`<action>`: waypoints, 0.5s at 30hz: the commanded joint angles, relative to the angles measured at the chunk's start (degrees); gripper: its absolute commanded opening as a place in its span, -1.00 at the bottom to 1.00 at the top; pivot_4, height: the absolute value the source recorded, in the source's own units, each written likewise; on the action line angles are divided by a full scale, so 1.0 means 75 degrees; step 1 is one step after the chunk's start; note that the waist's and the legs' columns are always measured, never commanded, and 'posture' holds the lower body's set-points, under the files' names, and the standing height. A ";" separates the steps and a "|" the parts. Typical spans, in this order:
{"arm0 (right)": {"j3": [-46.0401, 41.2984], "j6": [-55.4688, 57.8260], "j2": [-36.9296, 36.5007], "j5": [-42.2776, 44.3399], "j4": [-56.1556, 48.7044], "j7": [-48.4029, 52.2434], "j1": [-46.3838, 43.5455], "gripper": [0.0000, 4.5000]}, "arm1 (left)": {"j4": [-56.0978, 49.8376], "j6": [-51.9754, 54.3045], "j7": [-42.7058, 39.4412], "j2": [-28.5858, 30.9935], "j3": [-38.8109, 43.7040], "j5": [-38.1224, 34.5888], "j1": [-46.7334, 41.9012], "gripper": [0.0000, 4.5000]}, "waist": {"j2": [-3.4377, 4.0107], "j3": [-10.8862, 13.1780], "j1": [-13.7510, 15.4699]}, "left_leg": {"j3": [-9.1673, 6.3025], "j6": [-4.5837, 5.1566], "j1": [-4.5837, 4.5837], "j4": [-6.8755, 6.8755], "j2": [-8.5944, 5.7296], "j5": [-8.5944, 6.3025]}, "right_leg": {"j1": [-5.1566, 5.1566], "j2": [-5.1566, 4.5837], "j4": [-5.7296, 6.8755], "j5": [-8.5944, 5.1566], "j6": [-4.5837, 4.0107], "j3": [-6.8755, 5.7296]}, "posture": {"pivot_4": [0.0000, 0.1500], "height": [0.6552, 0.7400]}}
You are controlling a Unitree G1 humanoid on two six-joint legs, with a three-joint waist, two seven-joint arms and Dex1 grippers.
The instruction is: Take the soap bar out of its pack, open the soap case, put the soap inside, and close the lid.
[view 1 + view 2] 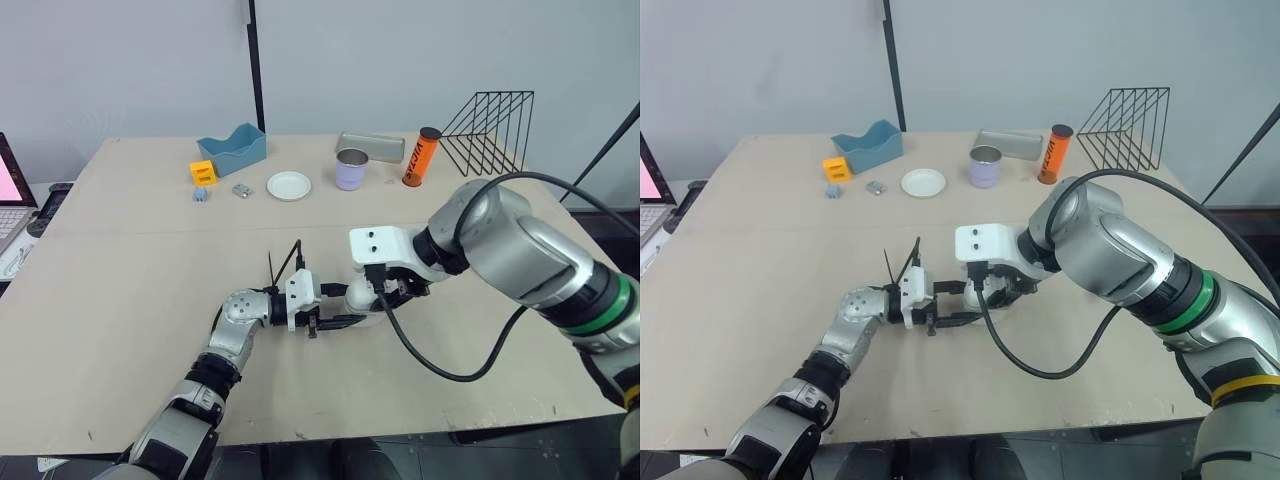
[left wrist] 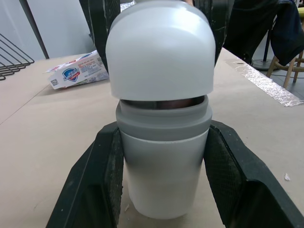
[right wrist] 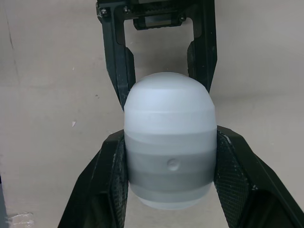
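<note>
The white and grey soap case [image 2: 161,142] stands between both grippers in the middle of the table. My left gripper [image 1: 333,322] is shut on its lower half, with the black pads [image 2: 111,171] against its sides. My right gripper [image 3: 168,156] is shut on the domed lid [image 2: 159,52] from above. A narrow dark gap shows between lid and base in the left wrist view. The soap pack [image 2: 78,70], white with a blue logo, lies on the table behind the case.
Along the back of the table stand a blue bin [image 1: 232,149], an orange block [image 1: 203,171], a white plate [image 1: 289,185], a purple cup [image 1: 351,170], an orange can [image 1: 421,157] and a black wire rack [image 1: 487,130]. A laptop [image 1: 8,190] sits at the far left.
</note>
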 commanded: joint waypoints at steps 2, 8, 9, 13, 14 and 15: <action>-0.0002 -0.0166 -0.0109 0.0081 -0.0221 0.0270 0.0116 -0.17 | -0.0044 0.0013 0.0360 -0.0050 0.0319 -0.0162 -0.0219 -0.17 | 0.0000 0.0000 0.0000 | 0.0000 0.0000 0.0000 0.0000 0.0000 0.0000 | 0.0000 0.0000 0.0000 0.0000 0.0000 0.0001 | 1.00 0.98; 0.0090 -0.0173 -0.0005 -0.0090 -0.0110 0.0164 0.0085 -0.17 | -0.0031 0.0015 0.0361 -0.0028 0.0334 -0.0174 -0.0231 -0.17 | 0.0000 0.0000 0.0000 | 0.0000 0.0000 0.0000 0.0000 0.0000 0.0000 | 0.0000 0.0000 0.0000 0.0000 0.0000 0.0000 | 1.00 0.98; 0.0114 -0.0179 0.0018 -0.0127 -0.0085 0.0139 0.0089 -0.17 | -0.0032 0.0016 0.0356 -0.0027 0.0333 -0.0176 -0.0231 -0.17 | 0.0000 0.0000 -0.0001 | 0.0001 0.0000 0.0000 0.0001 0.0000 0.0000 | 0.0000 0.0000 0.0000 0.0000 0.0000 0.0000 | 1.00 0.98; 0.0187 -0.0209 0.0042 -0.0275 -0.0071 0.0101 0.0163 -0.17 | -0.0057 0.0035 0.0354 -0.0029 0.0333 -0.0186 -0.0230 -0.17 | 0.0000 0.0000 -0.0003 | 0.0001 0.0000 0.0000 0.0000 0.0001 0.0000 | -0.0001 0.0001 0.0000 0.0000 -0.0001 0.0000 | 1.00 0.98; 0.0199 -0.0198 0.0041 -0.0295 -0.0073 0.0109 0.0169 -0.17 | -0.0066 0.0040 0.0359 -0.0028 0.0331 -0.0186 -0.0227 -0.17 | 0.0000 0.0000 -0.0003 | 0.0000 0.0000 0.0000 0.0001 0.0001 0.0000 | -0.0001 0.0001 0.0000 0.0000 -0.0001 0.0000 | 1.00 0.98; 0.0202 -0.0200 0.0042 -0.0315 -0.0071 0.0116 0.0173 -0.17 | -0.0073 0.0045 0.0364 -0.0025 0.0330 -0.0187 -0.0224 -0.17 | 0.0000 0.0000 -0.0003 | 0.0001 0.0000 0.0000 0.0000 0.0001 0.0000 | -0.0001 0.0001 0.0000 0.0000 -0.0001 0.0000 | 1.00 0.98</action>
